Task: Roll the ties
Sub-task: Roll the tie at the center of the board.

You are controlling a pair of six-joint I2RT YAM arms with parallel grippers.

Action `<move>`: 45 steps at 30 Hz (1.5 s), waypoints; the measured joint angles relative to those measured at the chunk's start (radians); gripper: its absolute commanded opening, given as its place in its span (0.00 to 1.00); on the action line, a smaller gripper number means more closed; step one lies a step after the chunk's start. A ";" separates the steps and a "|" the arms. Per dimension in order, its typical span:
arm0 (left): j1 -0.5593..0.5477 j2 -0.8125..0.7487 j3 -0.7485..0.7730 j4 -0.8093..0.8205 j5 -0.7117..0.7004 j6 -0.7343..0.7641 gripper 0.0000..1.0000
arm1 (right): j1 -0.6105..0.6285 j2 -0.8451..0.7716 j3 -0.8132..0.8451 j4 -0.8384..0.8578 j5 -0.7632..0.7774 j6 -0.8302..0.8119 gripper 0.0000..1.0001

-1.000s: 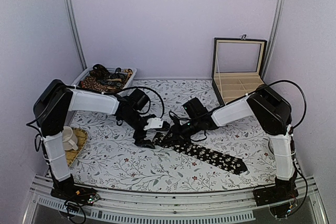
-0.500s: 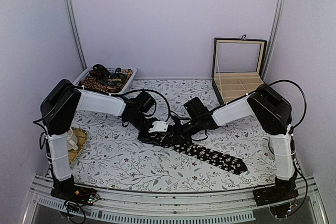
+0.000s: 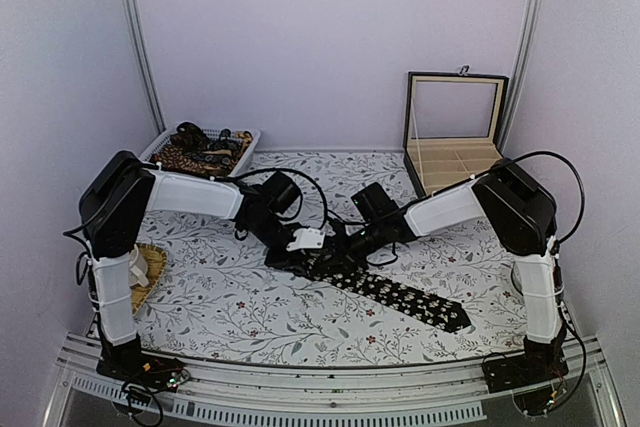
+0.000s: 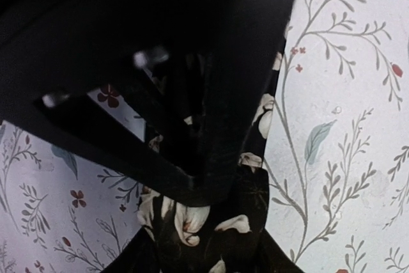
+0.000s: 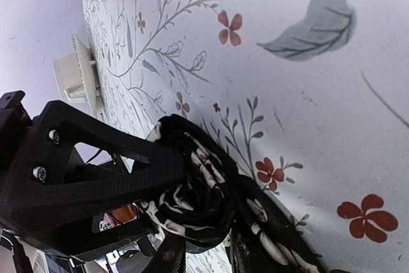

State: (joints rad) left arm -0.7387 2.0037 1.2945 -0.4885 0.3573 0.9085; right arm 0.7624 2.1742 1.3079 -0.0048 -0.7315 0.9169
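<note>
Tie [image 5: 198, 206] roll in R jaws; L jaws over it.

A: Where's the black tie [image 3: 400, 295]?
B: Mid table. Tiny pale flowers. Left end in a roll [image 5: 192, 202], rest flat, going near-rt.
A: Others?
B: Brown-orange ties [image 3: 195, 155], heaped at back-left.

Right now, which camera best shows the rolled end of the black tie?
Right wrist: the tie's rolled end sits close, layers visible. Left wrist shows only flowered fabric behind its claw finger; top external shows the flat tail, the roll itself hidden.
</note>
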 measured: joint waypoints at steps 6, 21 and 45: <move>-0.006 -0.009 -0.003 -0.027 -0.031 -0.059 0.80 | -0.004 0.000 0.008 -0.016 0.012 -0.010 0.22; 0.075 -0.159 -0.027 -0.002 0.030 -0.642 0.63 | 0.019 0.000 0.008 -0.011 0.034 -0.021 0.19; 0.093 -0.153 -0.413 0.568 0.159 -1.551 0.49 | 0.048 0.000 -0.015 0.066 0.086 -0.016 0.18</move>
State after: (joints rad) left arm -0.6460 1.8507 0.8814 0.0799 0.5163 -0.6430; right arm 0.8104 2.1742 1.2926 0.0612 -0.6453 0.9005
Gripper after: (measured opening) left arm 0.490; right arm 0.182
